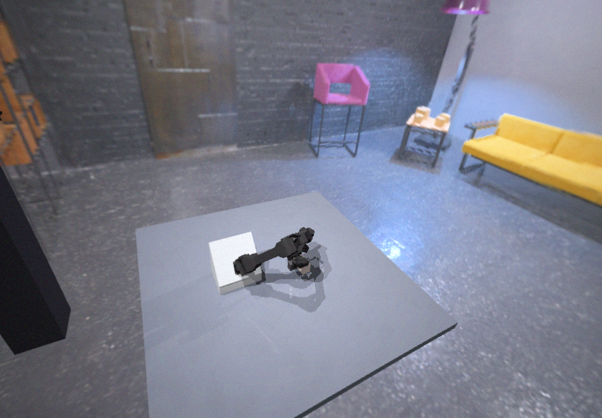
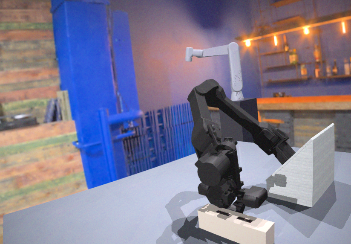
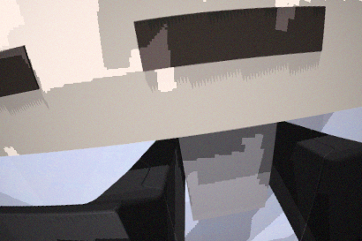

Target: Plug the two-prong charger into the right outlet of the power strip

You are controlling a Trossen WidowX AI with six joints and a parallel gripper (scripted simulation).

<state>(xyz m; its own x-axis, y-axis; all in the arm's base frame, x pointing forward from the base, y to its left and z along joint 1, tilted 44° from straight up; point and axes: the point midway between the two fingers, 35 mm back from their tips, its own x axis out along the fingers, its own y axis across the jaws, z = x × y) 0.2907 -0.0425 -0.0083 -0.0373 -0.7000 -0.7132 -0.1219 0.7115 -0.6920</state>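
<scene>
The cream power strip (image 1: 305,269) (image 2: 232,226) (image 3: 230,97) stands on the table with its openings facing up. Two dark outlet openings show in its top. One outlet (image 3: 240,35) lies just beyond my fingers in the wrist view; part of the other outlet (image 3: 15,72) shows at the left edge. My gripper (image 2: 239,207) (image 3: 212,127) is shut on a grey block, the charger (image 3: 227,176), close along one long side of the strip. The strip's edge cuts across the charger and fingertips in the wrist view. The prongs are hidden; contact cannot be told.
A white wedge-shaped block (image 1: 232,258) (image 2: 323,164) stands beside the arm on the grey table (image 1: 218,355) (image 2: 99,207). A dark pedestal (image 1: 28,297) (image 2: 249,116) with a pale second arm (image 2: 235,68) stands beyond the table.
</scene>
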